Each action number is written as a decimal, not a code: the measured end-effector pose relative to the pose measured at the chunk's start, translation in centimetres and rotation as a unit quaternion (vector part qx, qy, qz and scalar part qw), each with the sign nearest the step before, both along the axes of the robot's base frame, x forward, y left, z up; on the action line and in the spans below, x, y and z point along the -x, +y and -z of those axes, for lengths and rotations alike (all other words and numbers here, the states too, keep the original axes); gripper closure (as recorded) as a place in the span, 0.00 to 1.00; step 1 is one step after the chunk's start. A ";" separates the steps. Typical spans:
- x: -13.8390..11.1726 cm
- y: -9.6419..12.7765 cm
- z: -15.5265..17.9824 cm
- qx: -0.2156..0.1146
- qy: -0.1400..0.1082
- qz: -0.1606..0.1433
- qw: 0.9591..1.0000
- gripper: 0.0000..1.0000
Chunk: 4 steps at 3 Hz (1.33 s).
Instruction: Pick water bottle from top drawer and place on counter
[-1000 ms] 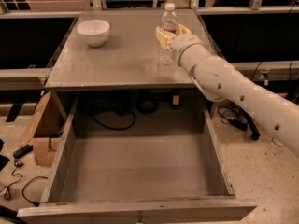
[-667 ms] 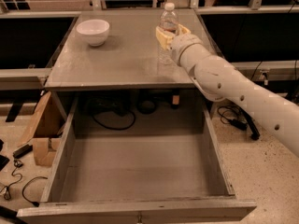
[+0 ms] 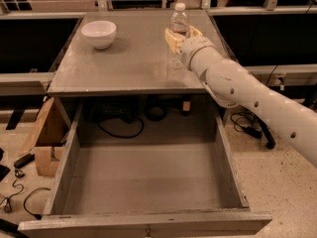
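The water bottle (image 3: 178, 25), clear with a white cap, stands upright at the right side of the grey counter (image 3: 124, 58). My gripper (image 3: 181, 37) is around the bottle's middle, its pale fingers (image 3: 171, 38) on either side of it, opening. My white arm reaches in from the lower right. The top drawer (image 3: 143, 182) is pulled fully open below the counter and holds black cables at its back.
A white bowl (image 3: 98, 32) sits at the counter's back left. Cables and a cardboard box (image 3: 42, 143) lie on the floor to the left. More cables lie on the floor at right (image 3: 252, 128). Dark benches flank the cabinet.
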<state>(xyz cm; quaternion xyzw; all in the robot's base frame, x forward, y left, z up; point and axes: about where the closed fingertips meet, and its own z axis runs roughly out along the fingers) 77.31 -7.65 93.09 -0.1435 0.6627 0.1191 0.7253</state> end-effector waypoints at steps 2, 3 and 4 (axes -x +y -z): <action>0.0 0.0 0.0 0.000 0.000 0.000 1.000 0.00; 0.0 0.0 0.0 0.000 0.000 0.000 1.000 0.00; 0.5 -0.3 -1.3 0.006 0.006 -0.024 1.000 0.00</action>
